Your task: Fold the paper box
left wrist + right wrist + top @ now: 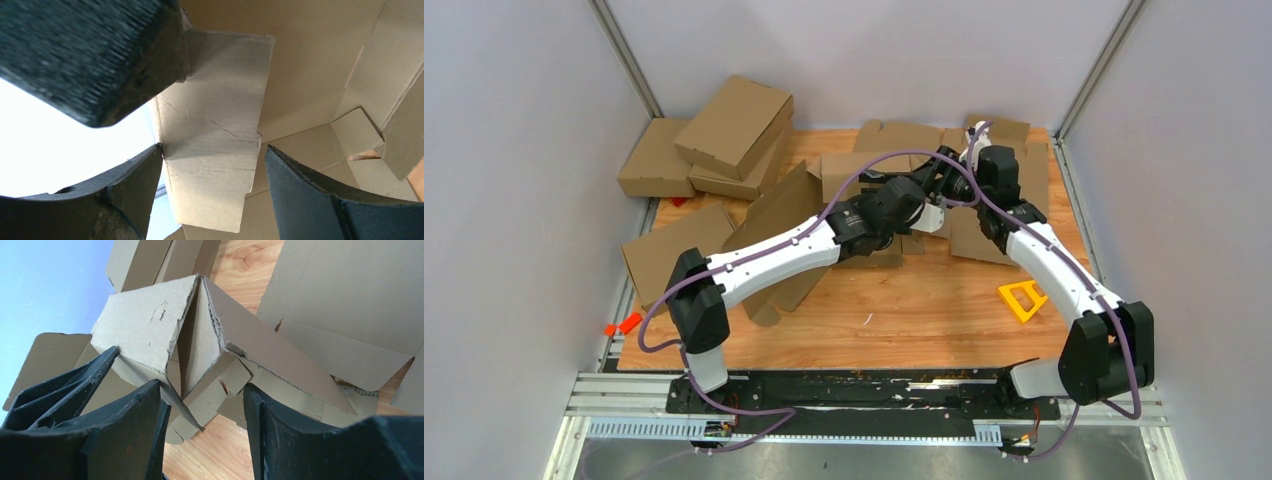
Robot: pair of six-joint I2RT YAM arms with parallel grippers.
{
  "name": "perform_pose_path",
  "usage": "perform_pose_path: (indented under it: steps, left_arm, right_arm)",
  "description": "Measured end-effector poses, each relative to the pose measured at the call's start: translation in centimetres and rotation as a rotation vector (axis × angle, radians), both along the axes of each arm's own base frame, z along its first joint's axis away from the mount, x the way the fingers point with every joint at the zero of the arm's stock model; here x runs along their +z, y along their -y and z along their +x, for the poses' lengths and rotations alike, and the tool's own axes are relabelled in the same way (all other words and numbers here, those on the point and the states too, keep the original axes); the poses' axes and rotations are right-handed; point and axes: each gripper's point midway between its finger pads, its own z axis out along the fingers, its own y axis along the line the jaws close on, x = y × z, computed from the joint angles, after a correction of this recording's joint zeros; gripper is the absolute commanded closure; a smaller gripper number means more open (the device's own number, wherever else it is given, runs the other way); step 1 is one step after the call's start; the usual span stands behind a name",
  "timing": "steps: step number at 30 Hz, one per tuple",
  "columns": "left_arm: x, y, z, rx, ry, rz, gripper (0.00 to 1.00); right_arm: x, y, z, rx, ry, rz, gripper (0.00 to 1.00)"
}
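At worktop (904,300) 12 o'clock, left tool (215,155) released astride creased flap (215,100) of paper box (894,137); right tool (202,390) released, straddling its folded corner (197,315).

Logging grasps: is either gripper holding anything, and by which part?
Nothing is clamped. Left gripper stands open astride a paper box flap; right gripper open before its folded corner.

The paper box (904,137) is plain brown cardboard, like the stacked boxes (734,125). The surface (924,310) shows orange-tan wood grain. The triangle (1022,300) is yellow. The arms (774,258) are white and black with purple cables (911,152). The left claw (214,150) and right claw (200,387) are black.
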Motion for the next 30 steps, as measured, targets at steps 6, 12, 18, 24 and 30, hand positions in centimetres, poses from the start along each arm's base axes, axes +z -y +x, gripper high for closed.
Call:
perform_pose_path:
  steps: [6,12,18,24,30]
  left_arm:
    - [0.6,-0.2,-0.2,0.005,0.001,-0.025,0.24]
    - [0.5,-0.3,-0.3,0.014,-0.006,-0.044,0.28]
    - [-0.2,-0.4,-0.6,0.022,-0.029,-0.053,0.31]
    - [-0.7,-0.3,-0.8,0.018,-0.053,-0.06,0.32]
    - [-1.0,-0.4,-1.0,0.019,-0.069,-0.059,0.32]
  right_arm:
    - [1.2,0.4,0.5,-0.018,0.026,0.002,0.16]
    - [4.9,2.5,2.1,-0.097,0.097,-0.018,0.0]
    - [10.5,3.0,6.3,-0.135,0.224,-0.04,0.0]
    - [4.0,0.3,9.5,-0.023,0.076,-0.058,0.0]
    - [-0.3,-2.3,7.1,0.081,-0.054,-0.057,0.0]
